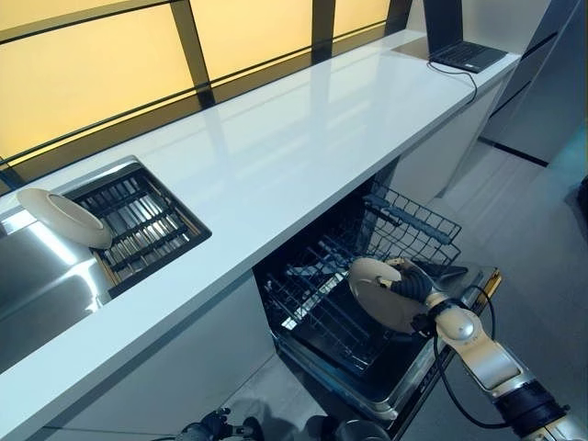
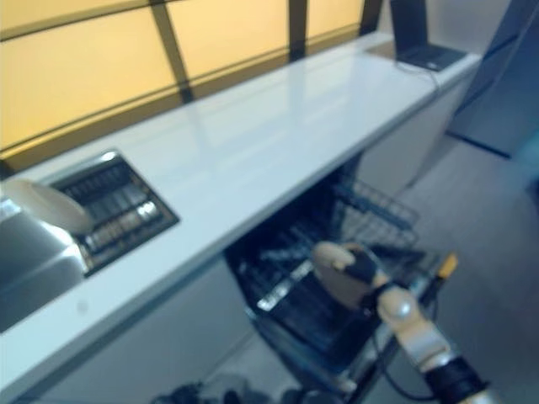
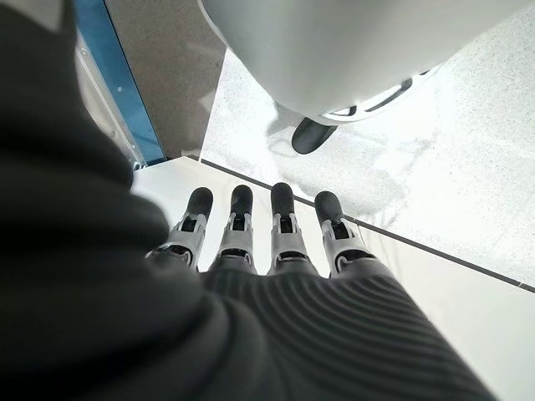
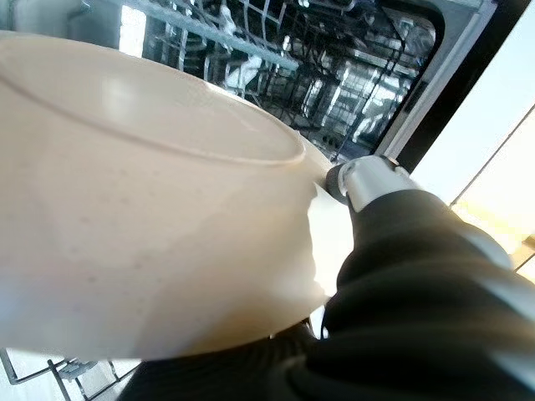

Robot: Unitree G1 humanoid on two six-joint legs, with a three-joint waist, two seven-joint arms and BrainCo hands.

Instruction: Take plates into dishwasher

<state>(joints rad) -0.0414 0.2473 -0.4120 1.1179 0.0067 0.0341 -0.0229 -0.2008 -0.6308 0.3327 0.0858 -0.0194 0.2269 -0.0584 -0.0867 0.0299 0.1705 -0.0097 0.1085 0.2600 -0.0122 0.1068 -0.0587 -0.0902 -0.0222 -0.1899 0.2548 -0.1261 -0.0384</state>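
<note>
My right hand (image 1: 411, 281) is curled round the rim of a cream plate (image 1: 378, 296), thumb on one face and fingers on the other, holding it on edge just above the lower rack (image 1: 317, 303) of the open dishwasher (image 1: 367, 367). The right wrist view shows the plate's underside filling the frame, with rack tines behind it. My left hand (image 3: 259, 230) hangs low, away from the dishwasher, fingers straight and holding nothing, only floor past them. A second plate (image 1: 62, 217) leans on the drying grid (image 1: 138, 220) set into the counter (image 1: 303, 138), well away from the dishwasher on its far left side. A laptop (image 1: 467, 55) sits at the counter's far end beyond the dishwasher. The plate looks rigid, glazed and probably slick, moderately heavy, and it would chip if knocked against the wire. I judge a rim pinch works best, keeping it upright so it drops between tines.
</note>
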